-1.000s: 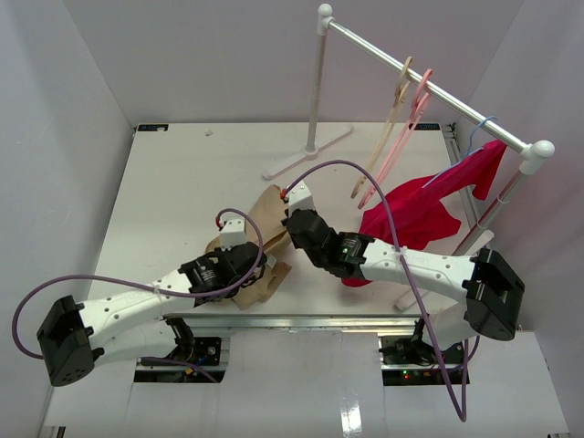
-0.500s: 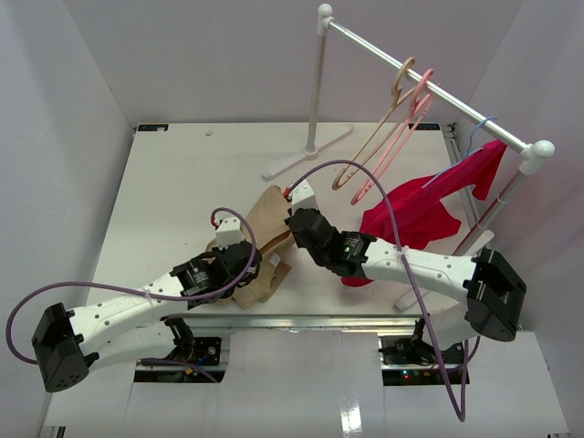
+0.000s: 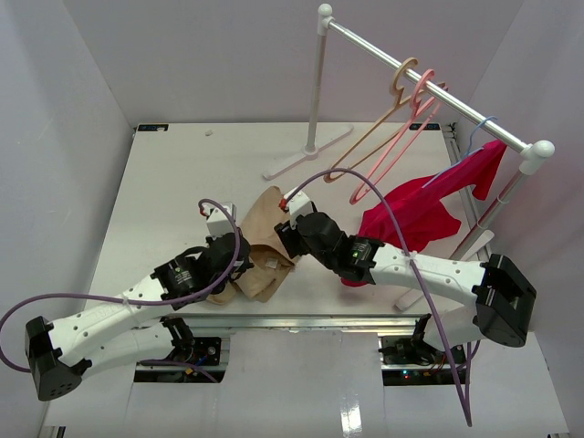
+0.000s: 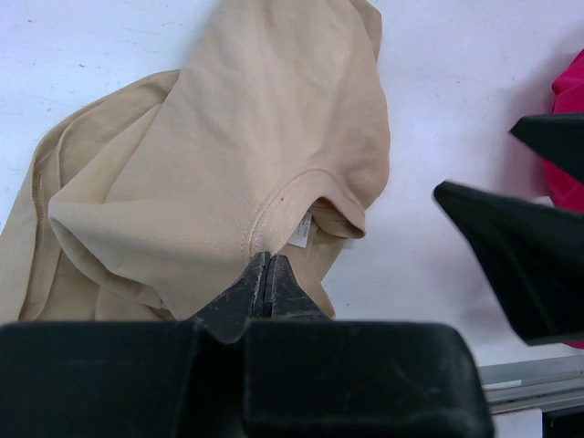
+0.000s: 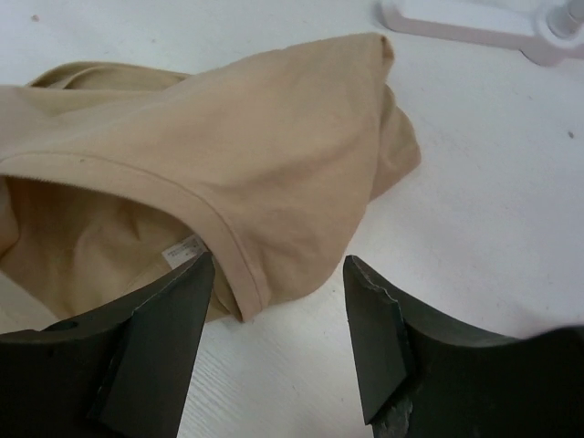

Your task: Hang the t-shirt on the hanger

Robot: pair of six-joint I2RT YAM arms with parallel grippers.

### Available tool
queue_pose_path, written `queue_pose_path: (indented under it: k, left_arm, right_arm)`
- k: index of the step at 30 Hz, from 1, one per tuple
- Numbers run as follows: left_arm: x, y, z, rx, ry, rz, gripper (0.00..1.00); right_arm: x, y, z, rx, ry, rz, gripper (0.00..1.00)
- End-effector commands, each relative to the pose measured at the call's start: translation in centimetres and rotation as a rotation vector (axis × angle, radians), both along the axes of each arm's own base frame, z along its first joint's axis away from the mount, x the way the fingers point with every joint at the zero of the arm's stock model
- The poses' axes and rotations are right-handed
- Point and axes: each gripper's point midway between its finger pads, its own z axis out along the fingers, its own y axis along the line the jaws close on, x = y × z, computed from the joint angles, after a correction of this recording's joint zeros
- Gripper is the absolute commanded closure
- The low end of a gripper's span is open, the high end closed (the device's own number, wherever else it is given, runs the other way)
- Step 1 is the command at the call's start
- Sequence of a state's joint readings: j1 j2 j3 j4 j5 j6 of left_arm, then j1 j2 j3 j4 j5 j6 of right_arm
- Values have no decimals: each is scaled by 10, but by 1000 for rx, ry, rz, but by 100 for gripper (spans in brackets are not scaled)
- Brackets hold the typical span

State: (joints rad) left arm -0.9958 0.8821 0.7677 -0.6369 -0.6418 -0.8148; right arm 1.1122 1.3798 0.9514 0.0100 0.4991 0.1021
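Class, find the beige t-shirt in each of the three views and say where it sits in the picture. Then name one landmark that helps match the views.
Top external: the t-shirt lies crumpled at the low centre of the table.
Left wrist: it fills the upper left and centre.
Right wrist: it fills the upper left and centre.
Shared landmark: the white neck label inside the collar shows in both wrist views. It can just be made out from above.

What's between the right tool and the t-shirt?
Nothing: the right wrist view shows the open right tool at the t-shirt collar's edge, over bare table.
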Motion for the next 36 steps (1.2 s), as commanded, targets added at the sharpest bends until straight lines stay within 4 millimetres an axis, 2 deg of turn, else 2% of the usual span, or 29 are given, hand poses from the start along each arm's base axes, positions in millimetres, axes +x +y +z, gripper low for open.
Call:
queue_pose_path:
  k: [1,2,4,5,7,14,18,20,21,23,25,28,31,34,36]
  left_arm:
    - [-1,1,13,-25,-21,-12,100]
    - [-1,1,13,-26,-22,-11,100]
    - [-1,2,15,-33,-27,-11,100]
    - [-2,2,16,-35,-28,-11,100]
    - [-3,3,17,-42,-32,-14,100]
    - [-3,6,9,-34,-26,2,100]
    - [-1,8,7,-35,-28,22,100]
    - [-1,10,7,-43,-30,36,100]
    - [0,11,4,-45,-33,47,100]
    - [2,13,-1,-49,-43,73,100]
    - [7,16,-5,-42,-58,103,100]
    - [21,19,-5,-51,-56,153,100]
    - [38,18,13,-73,-77,163,100]
    - [62,9,41,-61,-140,150,100]
    - [83,12,51,-26,-158,189,100]
  right_arm:
    - [-17,34,27,53,-105,271,35]
    - [-26,44,27,72,-111,354,36]
    - [-35,51,18,62,-130,449,37]
    - [-38,56,19,79,-134,475,37]
    - [-38,67,8,60,-133,515,39]
    - [-14,99,-15,41,-130,518,41]
    - [1,107,-27,46,-121,492,42]
    - [10,107,-27,61,-126,459,49]
    - [14,106,-24,64,-125,443,58]
    - [21,103,-16,66,-121,407,83]
    - [23,96,0,80,-118,363,91]
    - [13,79,10,87,-63,323,92]
    - [9,63,8,74,-24,268,92]
    - [16,57,20,43,-16,210,92]
    - [26,61,32,30,-24,172,92]
